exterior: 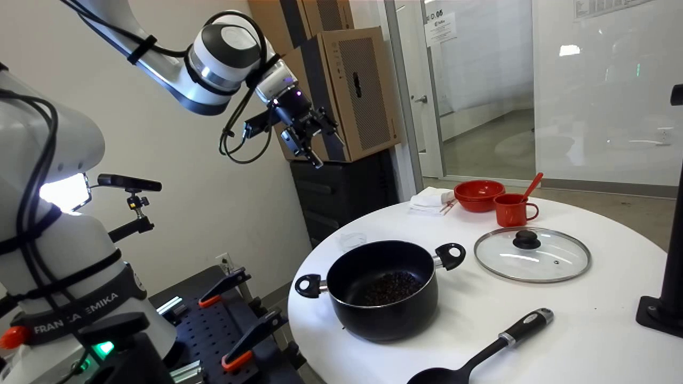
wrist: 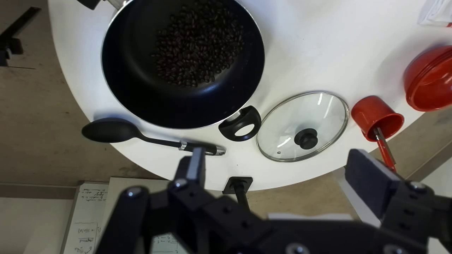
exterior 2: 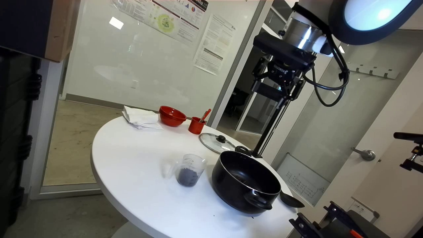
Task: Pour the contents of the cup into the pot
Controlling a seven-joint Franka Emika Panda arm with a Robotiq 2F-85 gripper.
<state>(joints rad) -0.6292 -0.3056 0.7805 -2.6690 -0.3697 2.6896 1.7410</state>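
The cup, a clear measuring cup point(exterior 2: 189, 172) partly filled with dark contents, stands upright on the table beside the pot in an exterior view. Elsewhere only its faint clear rim point(exterior: 352, 240) shows behind the pot, and the wrist view does not include it. Wide and black, the pot point(exterior: 385, 314) has two side handles and sits uncovered. Dark beans point(wrist: 199, 46) lie on its bottom. My gripper point(exterior: 330, 152) is high above the table, well away from both. In the wrist view the gripper point(wrist: 280, 171) is open, its fingers wide apart with nothing between them.
A glass lid point(exterior: 532, 255) lies flat near the pot. A black long-handled spoon point(exterior: 507, 341) rests in front. Farther back are a red mug point(exterior: 511, 211) holding red-handled utensils, red bowls point(exterior: 479, 195) and a white cloth point(exterior 2: 140, 117). A black post point(exterior: 667, 309) stands at the table's edge.
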